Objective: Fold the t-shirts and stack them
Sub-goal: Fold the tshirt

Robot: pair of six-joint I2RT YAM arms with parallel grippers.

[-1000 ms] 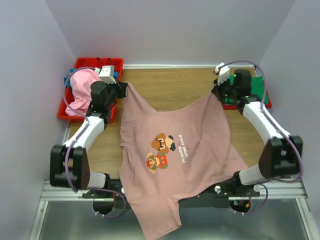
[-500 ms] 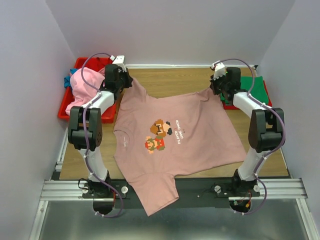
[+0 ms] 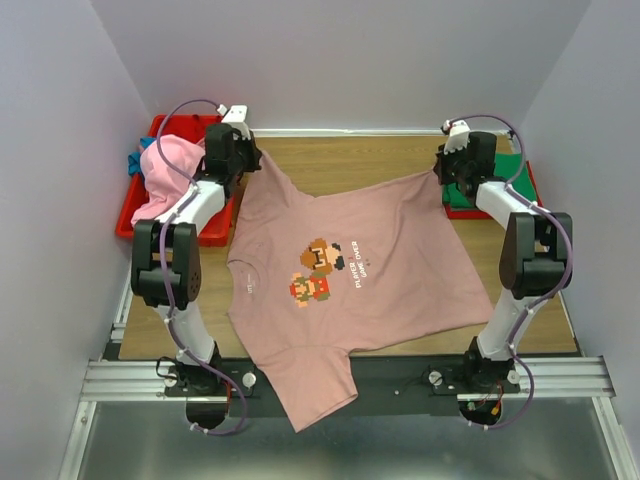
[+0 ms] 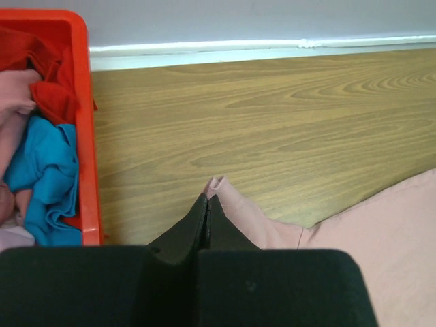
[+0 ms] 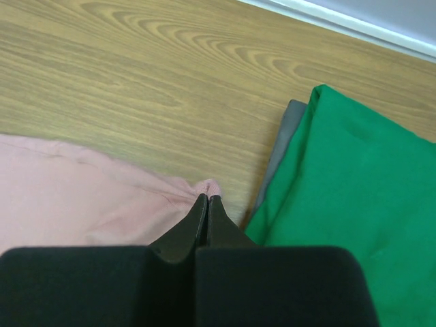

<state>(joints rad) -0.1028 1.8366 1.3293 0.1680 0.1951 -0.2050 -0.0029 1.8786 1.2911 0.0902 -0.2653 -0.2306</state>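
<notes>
Open room: bare worktop (image 3: 345, 160) runs between the two tools along the back, from the far edge of the pink shirt (image 3: 340, 290) to the back wall (image 3: 340, 70).

Covered ground: the pink shirt lies spread over the middle and near part of the worktop and hangs over its near edge.

Left side: a red bin (image 3: 128, 225), heaped with clothes (image 3: 165, 170), stands just beside the left tool (image 4: 206, 204) and bars the way leftward.

Right side: a folded green shirt (image 5: 340, 191) lies just beside the right tool (image 5: 206, 201).

Limits: the side walls stand close behind the bin and the green shirt.
</notes>
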